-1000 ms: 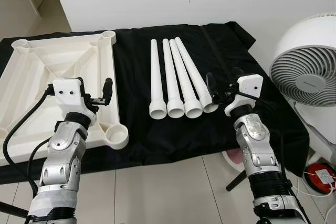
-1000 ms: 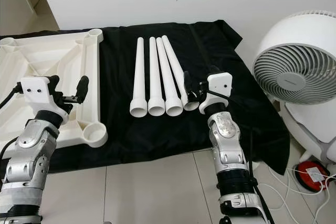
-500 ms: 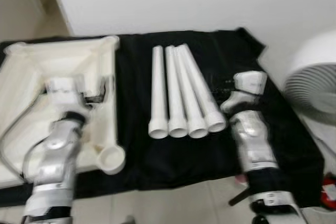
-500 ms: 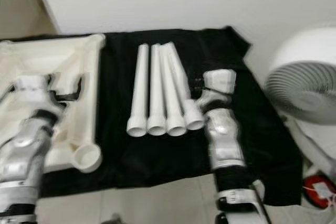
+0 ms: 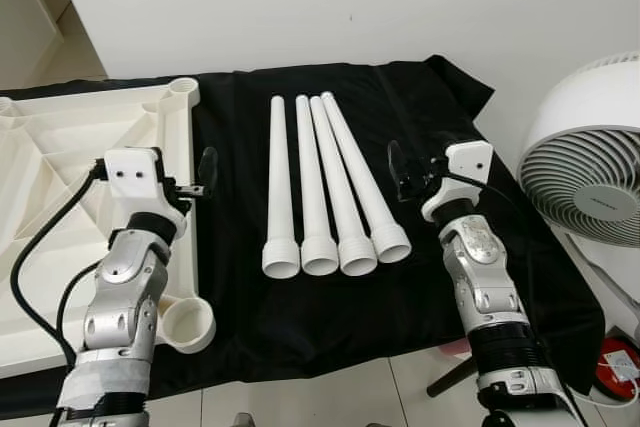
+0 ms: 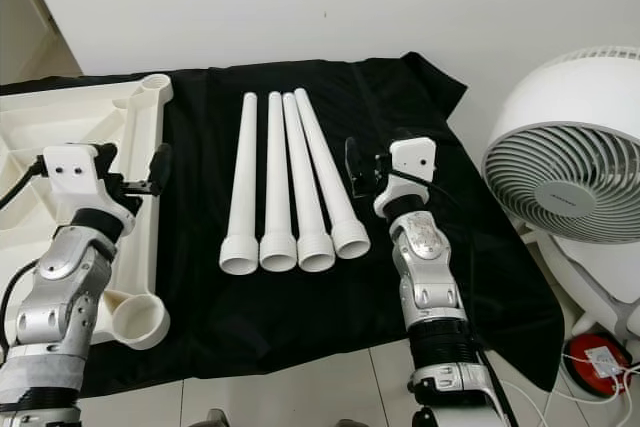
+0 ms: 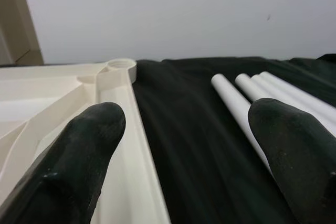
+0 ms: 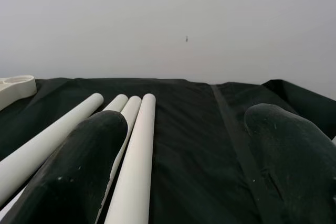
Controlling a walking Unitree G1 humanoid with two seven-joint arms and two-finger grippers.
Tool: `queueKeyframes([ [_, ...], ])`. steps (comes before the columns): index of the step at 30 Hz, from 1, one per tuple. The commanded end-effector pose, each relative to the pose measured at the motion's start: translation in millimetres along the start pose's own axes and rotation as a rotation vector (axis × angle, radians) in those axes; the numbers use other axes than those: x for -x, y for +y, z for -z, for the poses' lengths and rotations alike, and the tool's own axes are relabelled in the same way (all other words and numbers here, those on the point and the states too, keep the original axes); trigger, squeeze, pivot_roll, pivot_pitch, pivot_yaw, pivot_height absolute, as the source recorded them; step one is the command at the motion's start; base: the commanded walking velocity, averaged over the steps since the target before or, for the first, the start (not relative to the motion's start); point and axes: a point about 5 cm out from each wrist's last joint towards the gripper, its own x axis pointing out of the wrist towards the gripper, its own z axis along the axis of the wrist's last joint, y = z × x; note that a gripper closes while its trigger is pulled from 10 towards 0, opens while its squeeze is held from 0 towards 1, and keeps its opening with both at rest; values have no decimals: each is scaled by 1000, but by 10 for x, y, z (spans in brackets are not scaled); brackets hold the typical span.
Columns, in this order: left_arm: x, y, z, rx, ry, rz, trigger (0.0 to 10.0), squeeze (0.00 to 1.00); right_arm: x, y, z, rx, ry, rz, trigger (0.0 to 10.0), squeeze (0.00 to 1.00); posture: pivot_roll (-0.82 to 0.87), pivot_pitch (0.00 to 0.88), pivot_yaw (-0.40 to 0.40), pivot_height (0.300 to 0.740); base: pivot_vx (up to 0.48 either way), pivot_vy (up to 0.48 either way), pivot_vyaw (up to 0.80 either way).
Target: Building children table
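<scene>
A white tabletop (image 5: 60, 197) lies upside down on the left, with round leg sockets at its corners (image 5: 188, 325). Several white tapered legs (image 5: 330, 187) lie side by side on a black cloth (image 5: 430, 107), wide ends toward me. My left gripper (image 5: 185, 179) hovers over the tabletop's right rim, open, with nothing between its fingers (image 7: 73, 150). My right gripper (image 5: 415, 172) hangs just right of the legs, open and empty; its fingers (image 8: 89, 156) point along the legs toward the wall.
A white floor fan (image 5: 590, 167) stands close on the right, beside my right arm. A red object with cables (image 5: 620, 367) lies on the tiled floor at the lower right. A white wall runs behind the cloth.
The whole picture has shifted, with a blurred frame between, so the camera moved. Both grippers stay open in about the same pose. Legs and tabletop lie as before.
</scene>
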Motion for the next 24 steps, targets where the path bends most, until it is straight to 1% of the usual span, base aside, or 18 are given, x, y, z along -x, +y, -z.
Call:
queueKeyframes([
  [1, 19, -44, 53, 0, 41, 58, 10000, 0, -24, -4, 18, -20, 33, 11, 10000, 0, -48, 21, 38, 740, 0, 0, 0],
  [2, 34, -61, 84, -1, 65, 88, 10000, 0, -24, 2, 34, -28, 48, 8, 10000, 0, -48, 21, 39, 740, 0, 0, 0],
  [3, 53, -86, 105, -12, 86, 135, 10000, 0, -25, 9, 75, -15, 84, 4, 10000, 0, -49, 19, 38, 740, 0, 0, 0],
  [6, 67, -102, 117, -20, 98, 165, 10000, 0, -25, 12, 103, -4, 107, 1, 10000, 0, -49, 19, 38, 740, 0, 0, 0],
  [7, 79, -124, 109, -19, 105, 210, 10000, 0, -25, 18, 146, -20, 148, -3, 10000, 0, -49, 19, 38, 740, 0, 0, 0],
  [8, 87, -144, 81, -27, 103, 260, 10000, 0, -22, 22, 194, -49, 202, -3, 10000, 0, -49, 16, 31, 740, 0, 0, 0],
  [9, 87, -144, 81, -27, 103, 260, 10000, 0, -22, 22, 194, -49, 202, -3, 10000, 0, -49, 16, 31, 740, 0, 0, 0],
  [11, 92, -174, 12, -38, 106, 352, 10000, 0, -28, 25, 241, -95, 274, -3, 10000, 0, -49, 16, 31, 740, 0, 0, 0],
  [12, 91, -185, -22, -41, 109, 391, 10000, 0, -37, 22, 245, -100, 295, -3, 10000, 0, -49, 16, 31, 740, 0, 0, 0],
  [13, 91, -185, -22, -41, 109, 391, 10000, 0, -37, 22, 245, -100, 295, -3, 10000, 0, -49, 16, 31, 740, 0, 0, 0],
  [14, 92, -203, -64, -55, 110, 443, 10000, 0, -47, 23, 252, -97, 326, -18, 10000, 0, -49, 16, 31, 740, 0, 0, 0],
  [15, 92, -203, -64, -55, 110, 443, 10000, 0, -47, 23, 252, -97, 326, -18, 10000, 0, -49, 16, 31, 740, 0, 0, 0],
  [17, 93, -240, -132, -79, 120, 537, 10000, 0, -68, 10, 270, -102, 389, -44, 10000, 0, -42, 14, 25, 740, 0, 0, 0],
  [18, 93, -240, -132, -79, 120, 537, 10000, 0, -68, 10, 270, -102, 389, -44, 10000, 0, -42, 14, 25, 740, 0, 0, 0],
  [19, 86, -254, -163, -93, 127, 575, 10000, 0, -81, 6, 273, -102, 416, -60, 10000, 0, -42, 14, 25, 740, 0, 0, 0],
  [21, 29, -262, -223, -125, 124, 614, 10000, 0, -129, -16, 255, -77, 446, -80, 10000, 0, -45, 14, 21, 740, 0, 0, 0],
  [23, -26, -254, -269, -150, 117, 628, 10000, 0, -163, -26, 243, -86, 478, -99, 10000, 0, -51, 16, 19, 740, 0, 0, 0],
  [24, -26, -254, -269, -150, 117, 628, 10000, 0, -163, -26, 243, -86, 478, -99, 10000, 0, -51, 16, 19, 740, 0, 0, 0],
])
